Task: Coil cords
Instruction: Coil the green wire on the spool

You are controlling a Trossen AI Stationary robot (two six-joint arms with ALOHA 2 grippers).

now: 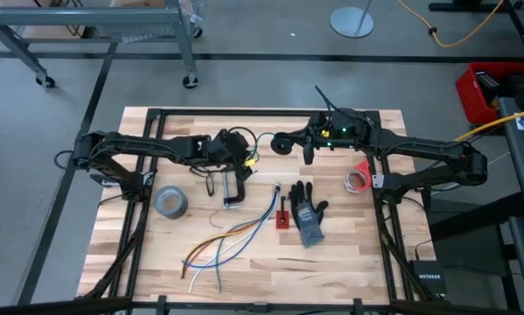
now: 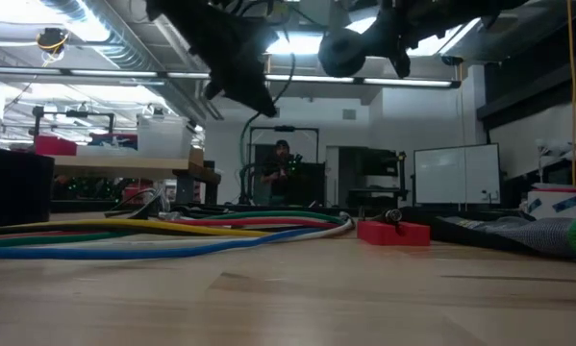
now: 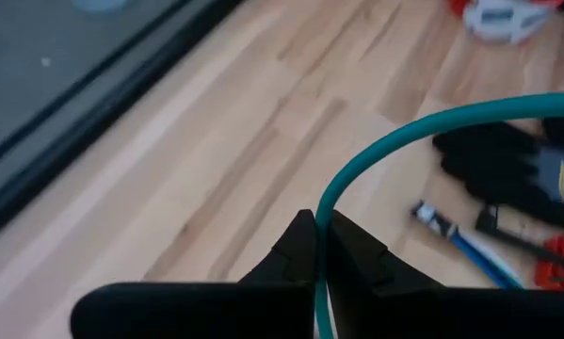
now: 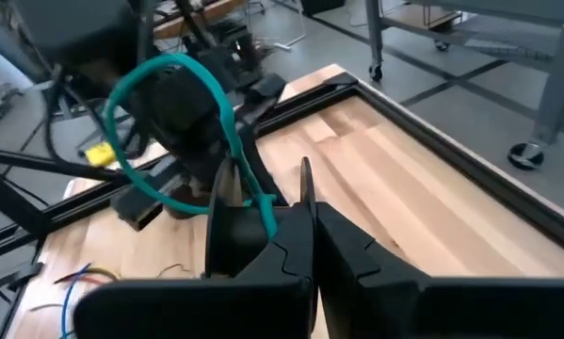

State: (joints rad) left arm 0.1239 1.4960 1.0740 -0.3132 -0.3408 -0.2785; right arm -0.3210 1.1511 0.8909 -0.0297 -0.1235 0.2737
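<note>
Here, the small round black spool (image 1: 282, 142) is up off the pale wooden table (image 1: 358, 254), just beside the right gripper (image 4: 305, 240) near the table's far edge. That gripper's fingers are pressed together (what they pinch I cannot tell), and a thin teal rubber-sheathed cord (image 3: 404, 132) runs against one of them. The left gripper (image 3: 317, 231), close by and also raised, is clamped on the same teal cord, which arcs away from its tips.
</note>
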